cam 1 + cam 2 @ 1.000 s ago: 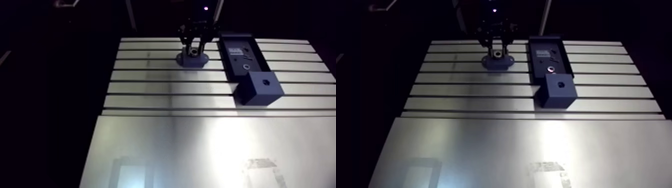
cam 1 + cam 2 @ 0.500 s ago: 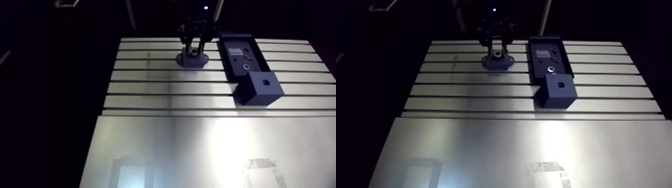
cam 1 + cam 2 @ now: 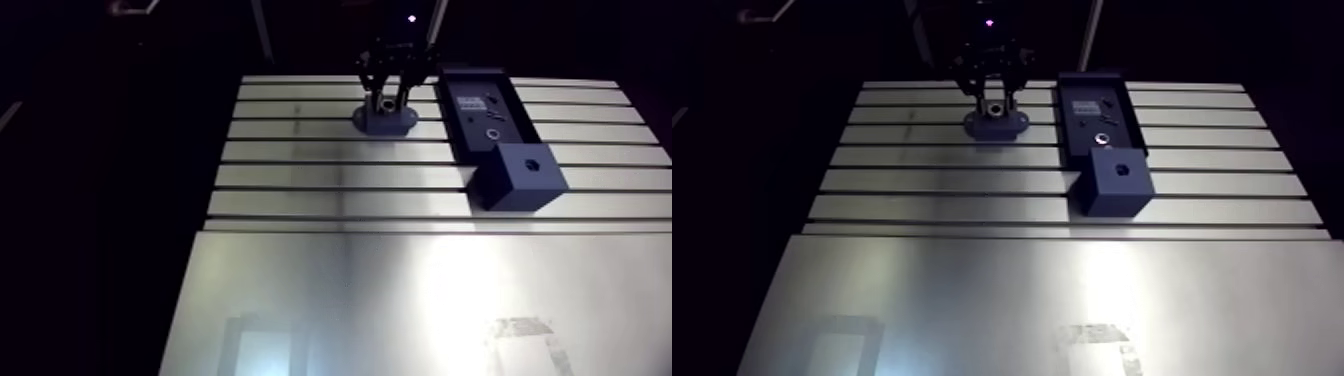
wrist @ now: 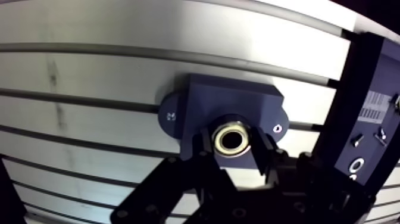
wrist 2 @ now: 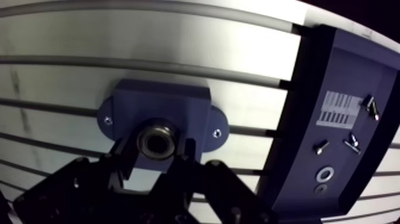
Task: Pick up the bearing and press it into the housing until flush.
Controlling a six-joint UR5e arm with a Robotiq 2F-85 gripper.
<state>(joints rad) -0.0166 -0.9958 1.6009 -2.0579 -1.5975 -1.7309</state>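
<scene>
- Your gripper (image 4: 232, 146) is clenched on the bearing (image 4: 232, 138). In the wrist view one finger (image 4: 205, 148) sits tight against each side of the ring.
- The bearing is a small metal ring with a dark centre. It is held directly over the middle of the housing (image 4: 238, 98).
- You cannot tell from these views whether the ring has entered the bore or only rests at its mouth.
- The housing is a dark block with a rounded ear on each side. It lies flat on the table (image 4: 107, 71), across one of the slots.
- In the arm view the housing sits near the far edge of the table, with the gripper coming straight down onto it.
- Just beside the housing lies a long dark tray (image 5: 305, 89). It holds a label (image 5: 339, 108), a few screws (image 5: 321, 145) and a washer (image 5: 325, 174).
- A dark cube (image 3: 520, 172) with a hole in its top sits at the near end of the tray, touching it.
</scene>
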